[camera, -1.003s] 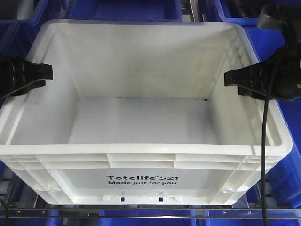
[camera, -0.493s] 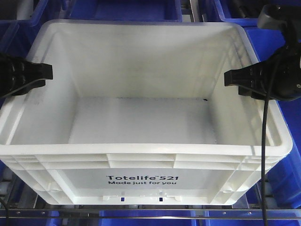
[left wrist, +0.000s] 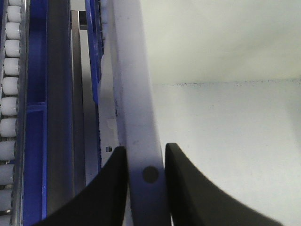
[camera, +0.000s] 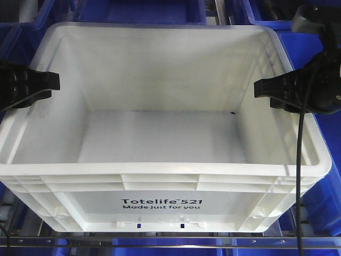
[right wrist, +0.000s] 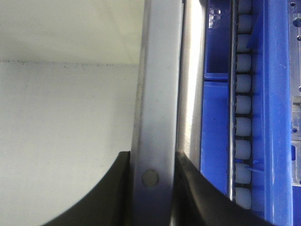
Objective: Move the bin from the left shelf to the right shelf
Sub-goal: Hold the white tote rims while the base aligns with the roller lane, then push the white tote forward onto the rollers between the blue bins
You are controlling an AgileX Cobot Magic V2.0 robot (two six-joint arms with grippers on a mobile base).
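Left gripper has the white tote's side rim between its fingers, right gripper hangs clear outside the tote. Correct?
Not quite. The right gripper is not clear of the tote. The right wrist view shows one finger inside and one outside the side rim, closed against it. The left gripper has its rim between its fingers as you say.

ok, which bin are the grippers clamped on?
The white Totelife bin: left gripper and right gripper each pinch a side rim. The blue bins around it are untouched.
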